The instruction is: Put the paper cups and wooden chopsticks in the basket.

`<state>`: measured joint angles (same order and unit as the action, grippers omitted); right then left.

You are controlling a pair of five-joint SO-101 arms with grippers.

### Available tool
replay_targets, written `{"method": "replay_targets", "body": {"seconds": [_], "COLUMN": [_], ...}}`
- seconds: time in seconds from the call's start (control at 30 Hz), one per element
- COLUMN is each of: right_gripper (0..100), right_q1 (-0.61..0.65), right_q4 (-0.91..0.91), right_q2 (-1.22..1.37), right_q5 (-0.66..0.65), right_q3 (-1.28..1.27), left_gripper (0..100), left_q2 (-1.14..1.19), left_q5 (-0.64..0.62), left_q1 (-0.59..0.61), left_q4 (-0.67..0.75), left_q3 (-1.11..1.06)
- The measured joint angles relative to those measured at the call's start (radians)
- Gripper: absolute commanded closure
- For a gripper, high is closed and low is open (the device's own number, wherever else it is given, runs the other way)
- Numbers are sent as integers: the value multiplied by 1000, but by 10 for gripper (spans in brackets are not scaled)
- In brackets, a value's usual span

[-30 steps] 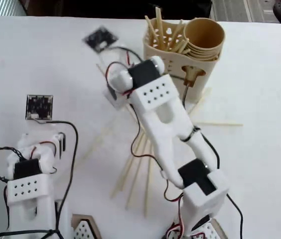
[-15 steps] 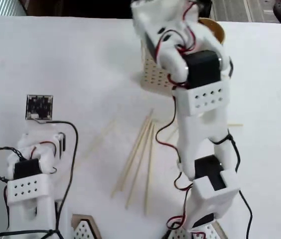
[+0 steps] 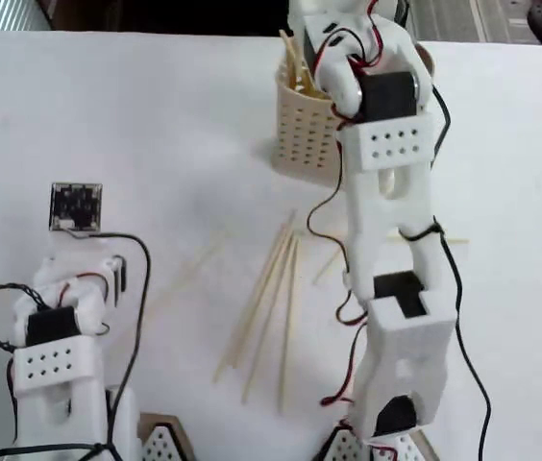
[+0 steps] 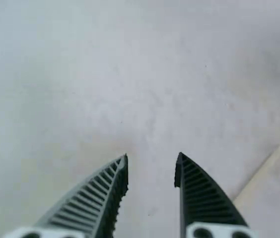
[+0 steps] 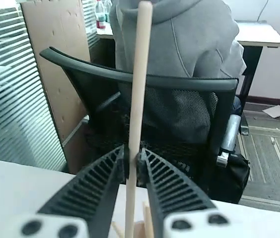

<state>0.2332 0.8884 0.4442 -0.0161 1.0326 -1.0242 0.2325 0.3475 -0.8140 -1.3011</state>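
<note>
Right, nearest the bases, the left gripper (image 4: 151, 157) hangs low over the white table (image 3: 108, 106), jaws parted and holding nothing, bare tabletop showing between the toothed fingers. Just beside it a lone chopstick (image 4: 268, 166) lies flat on the table. A little farther out, in the middle of the table, a loose bundle of wooden chopsticks (image 3: 269, 305) lies fanned out, close beside the right arm (image 3: 386, 221). That arm stretches away from its near base to the far side, up over the basket (image 3: 305, 139). Its right gripper (image 5: 132, 159) is clamped tight on a single upright chopstick (image 5: 140, 74), the stick pinched between the jaw tips. More sticks (image 3: 295, 60) already stand in the basket, and a paper cup rim (image 3: 424, 58) peeks out behind the arm at the basket's right.
</note>
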Motion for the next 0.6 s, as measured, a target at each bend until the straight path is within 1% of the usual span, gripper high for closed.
{"method": "replay_targets", "body": {"seconds": [0.13, 0.23, 0.3, 0.33, 0.47, 0.6], "right_gripper": [974, 900, 846, 838, 878, 979], "right_q1": [-29, -26, -29, -31, -31, -28], "right_q4": [-11, -8, 28, 46, 149, 308], "right_q2": [63, 80, 80, 80, 80, 29], "right_q5": [0, 0, 0, 0, 0, 0], "right_q3": [0, 0, 0, 0, 34, 95], "left_gripper": [836, 836, 836, 836, 836, 835], "left_q2": [0, 0, 0, 0, 0, 0], "left_q5": [0, 0, 0, 0, 0, 0], "left_q1": [0, 0, 0, 0, 0, 0], "left_q4": [0, 0, 0, 0, 0, 0], "left_q3": [0, 0, 0, 0, 0, 0]}}
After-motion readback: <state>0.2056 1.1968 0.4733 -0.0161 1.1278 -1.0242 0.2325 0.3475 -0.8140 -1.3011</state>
